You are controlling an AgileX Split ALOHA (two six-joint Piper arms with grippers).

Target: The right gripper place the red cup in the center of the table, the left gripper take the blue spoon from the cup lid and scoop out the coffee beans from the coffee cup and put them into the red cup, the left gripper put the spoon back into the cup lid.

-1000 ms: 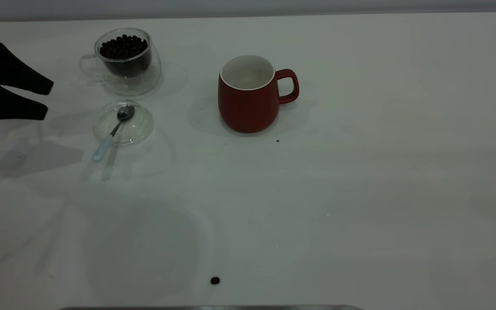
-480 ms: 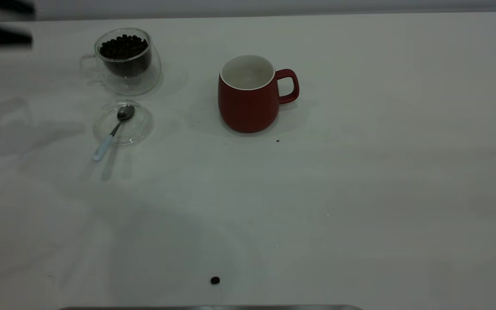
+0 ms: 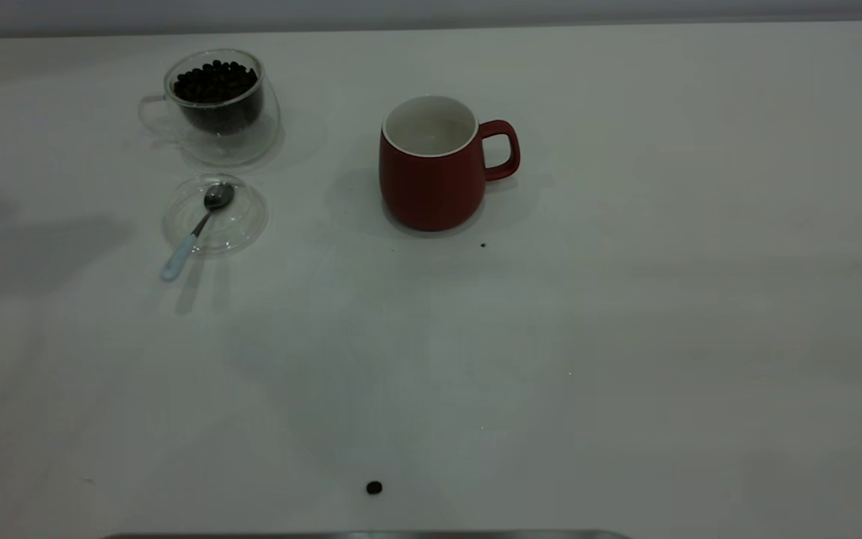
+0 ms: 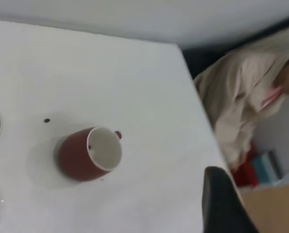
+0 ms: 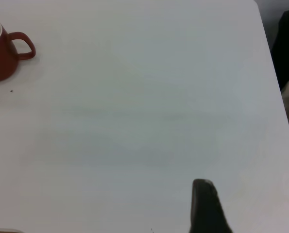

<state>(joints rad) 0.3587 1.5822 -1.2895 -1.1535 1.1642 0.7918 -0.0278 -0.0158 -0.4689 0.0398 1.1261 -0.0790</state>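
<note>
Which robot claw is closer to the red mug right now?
Probably the left. Neither shows in the exterior view, but the red cup is well inside the left gripper's view and cut off at the left edge of the right gripper's.

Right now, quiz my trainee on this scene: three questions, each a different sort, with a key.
1. True or false: the blue spoon lies with its bowl in the cup lid.
2. Which holds the coffee beans? A) the red cup B) the coffee cup C) the cup lid
3. Fill in: in the exterior view, the red cup's handle points toward the view's ____.

Key: 1 true; 2 B; 3 right.
</note>
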